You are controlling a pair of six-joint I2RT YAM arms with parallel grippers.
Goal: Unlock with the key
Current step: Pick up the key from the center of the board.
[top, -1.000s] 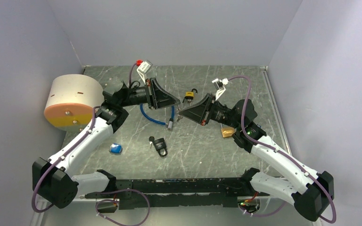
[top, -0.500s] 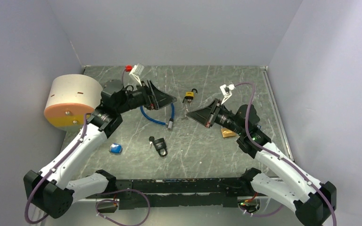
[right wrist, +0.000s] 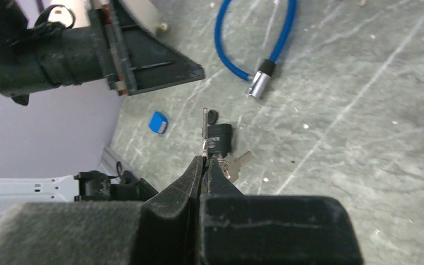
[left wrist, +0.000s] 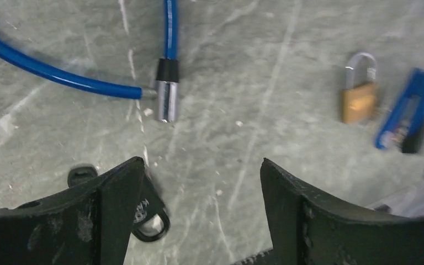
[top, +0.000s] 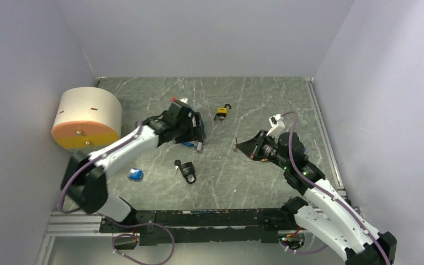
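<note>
My right gripper point(right wrist: 203, 160) point(top: 242, 146) is shut on a thin metal key point(right wrist: 205, 130), whose blade sticks out past the fingertips edge-on. Beyond it on the table lies a black padlock point(right wrist: 220, 138) point(top: 186, 170) with spare keys point(right wrist: 238, 161) beside it. The blue cable lock point(left wrist: 167, 94) point(top: 198, 142) lies further back, its silver end joined to the other end. My left gripper point(left wrist: 201, 165) point(top: 190, 131) hangs open above the table, close to the cable lock's end, with nothing between its fingers. The black padlock point(left wrist: 149, 218) peeks out behind its left finger.
A beige drum with an orange base point(top: 85, 118) stands at the far left. A yellow-and-black padlock point(top: 221, 113) lies at the back middle, and a small blue block point(top: 136, 174) at the front left. In the left wrist view, a brass padlock point(left wrist: 359, 94) sits beside a blurred blue object point(left wrist: 406, 113).
My left gripper has opened and swung down over the cable lock's end. The right gripper has drawn back to the right, still shut on the key.
</note>
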